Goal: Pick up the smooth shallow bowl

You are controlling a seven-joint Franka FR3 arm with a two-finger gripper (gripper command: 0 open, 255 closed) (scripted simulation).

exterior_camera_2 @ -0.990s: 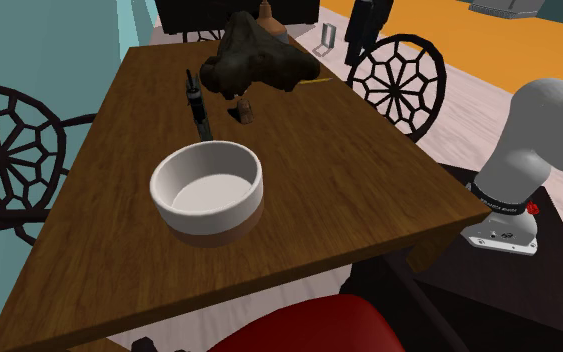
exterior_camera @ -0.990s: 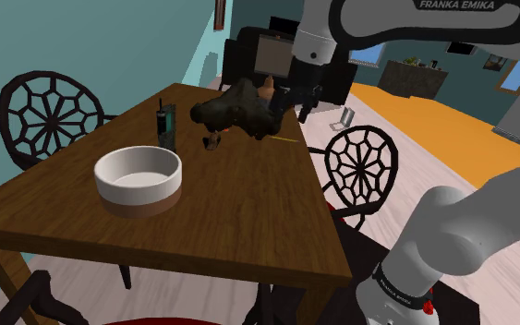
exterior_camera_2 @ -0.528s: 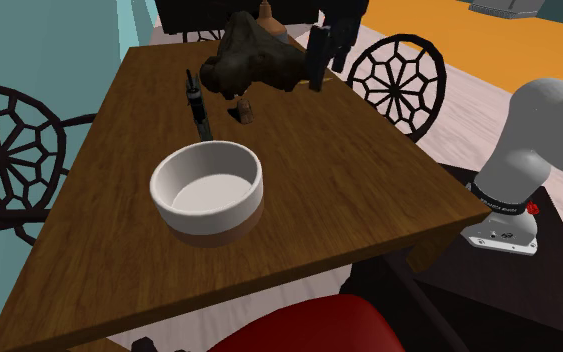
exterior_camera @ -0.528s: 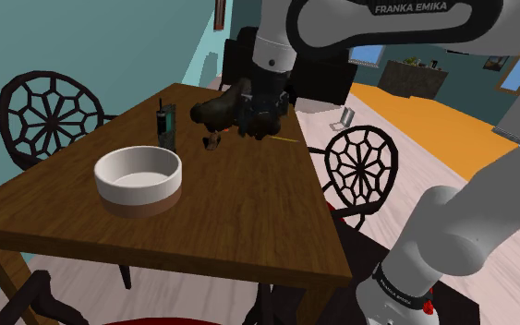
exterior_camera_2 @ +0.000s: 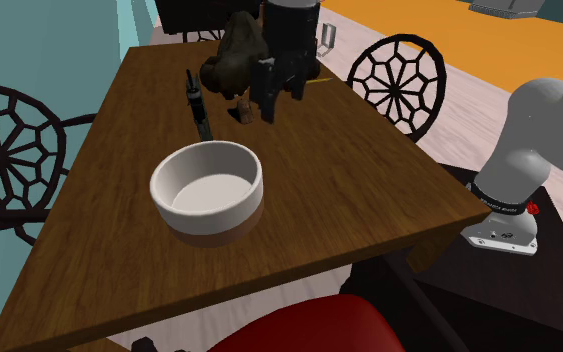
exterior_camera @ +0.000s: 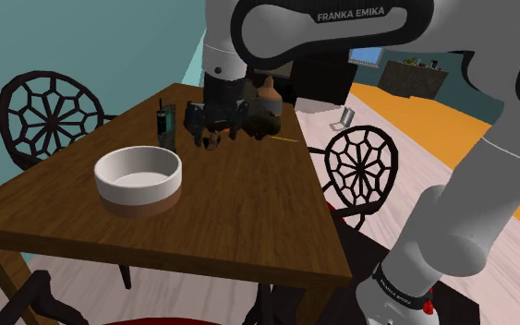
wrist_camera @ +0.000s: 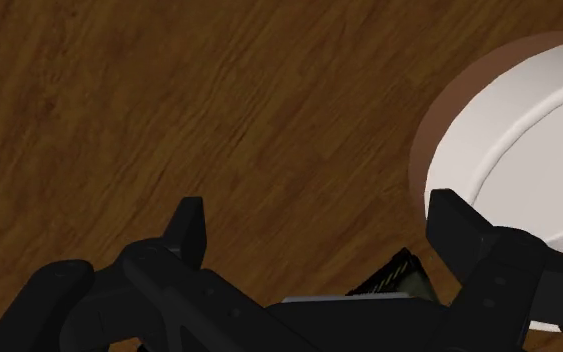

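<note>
Fingers: the 2 black fingers [wrist_camera: 189, 228] stand wide apart with wood and part of the dark device showing between them; they grip nothing.
Gripper: the gripper [exterior_camera: 213, 127] hangs pointing down over the far part of the table [exterior_camera_2: 359, 175], not yet over its target.
Bowl: the bowl [exterior_camera_2: 207, 185], white with a brown band at its foot, sits upright and empty towards the table's near side in the second exterior view, well apart from the gripper. In the wrist view its rim lies just outside 1 finger.
Neighbours: a dark lumpy object [exterior_camera_2: 231, 60] and a slim dark upright device [exterior_camera_2: 198, 100] stand near the gripper.
Step, as I judge it: approach; the hand has to cross to the rim.
Risk 1: a low sideways sweep could clip the upright device and topple it.
Risk 2: the bowl looks broader than the finger gap, so straddling it would likely fail; 1 finger inside the wall and 1 outside seems the safer grasp.
Risk 3: a smooth wall pinched off-centre may slip or tilt on lifting.
Risk 4: descending too far would jam a fingertip on the rim and shove the bowl.
</note>
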